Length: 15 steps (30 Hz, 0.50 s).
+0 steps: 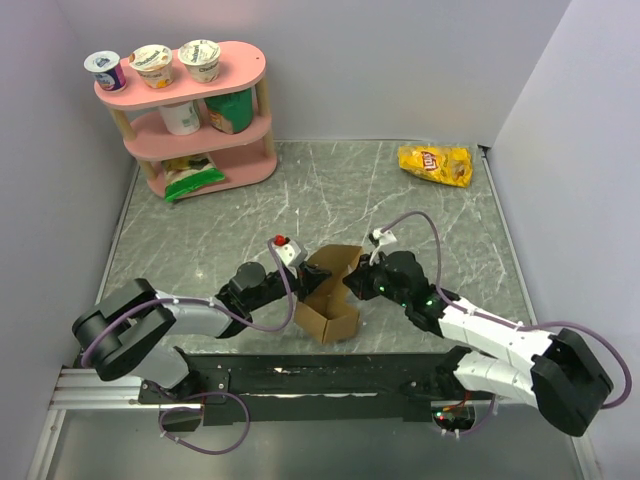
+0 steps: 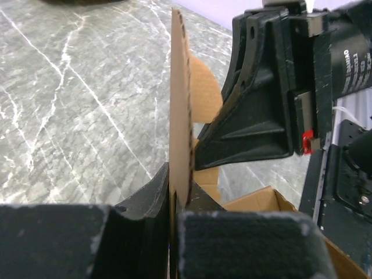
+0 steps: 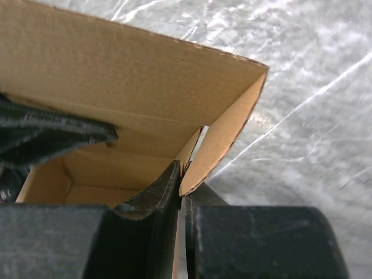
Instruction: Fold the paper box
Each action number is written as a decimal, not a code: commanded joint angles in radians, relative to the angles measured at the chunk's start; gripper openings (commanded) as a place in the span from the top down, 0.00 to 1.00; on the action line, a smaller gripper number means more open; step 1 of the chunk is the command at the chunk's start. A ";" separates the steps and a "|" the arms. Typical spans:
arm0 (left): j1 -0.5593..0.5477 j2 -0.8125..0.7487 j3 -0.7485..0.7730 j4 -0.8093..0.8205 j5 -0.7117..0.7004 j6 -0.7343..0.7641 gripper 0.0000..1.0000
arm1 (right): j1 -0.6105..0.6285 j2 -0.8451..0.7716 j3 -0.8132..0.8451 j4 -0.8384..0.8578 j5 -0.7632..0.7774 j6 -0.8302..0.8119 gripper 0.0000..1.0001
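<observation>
At table (image 1: 300, 190) centre, box (image 1: 335, 300), half-erected. Left gripper (image 2: 174, 206) pinches it at ten o'clock, right gripper (image 3: 183, 195) at two o'clock, likely bracing it for folding.

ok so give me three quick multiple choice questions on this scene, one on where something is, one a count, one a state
1. Where on the grey marbled table does the crinkly yellow chip bag lie?
A. far right corner
B. near left corner
C. dead centre

2. How many lidded yogurt cups stand on the top tier of the pink oval shelf?
A. one
B. three
C. five

3. How does the left gripper stand towards the brown cardboard box?
A. open above it
B. shut on an upright panel of it
C. well away from it

Answers:
1 A, the bag lies close to where the far and right walls meet.
2 B, three cups stand in a row on the top tier.
3 B, the left wrist view shows both fingers pinching the panel's edge.
</observation>
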 commanded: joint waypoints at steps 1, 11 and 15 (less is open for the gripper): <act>-0.051 0.024 -0.005 0.097 0.042 -0.006 0.90 | 0.100 0.046 -0.008 0.236 0.111 0.257 0.88; -0.069 0.007 -0.020 0.100 0.056 -0.006 0.89 | 0.212 0.057 0.088 0.247 0.330 0.283 0.66; -0.062 -0.030 -0.028 0.066 0.062 0.014 0.89 | 0.213 0.002 0.111 0.132 0.364 0.249 0.35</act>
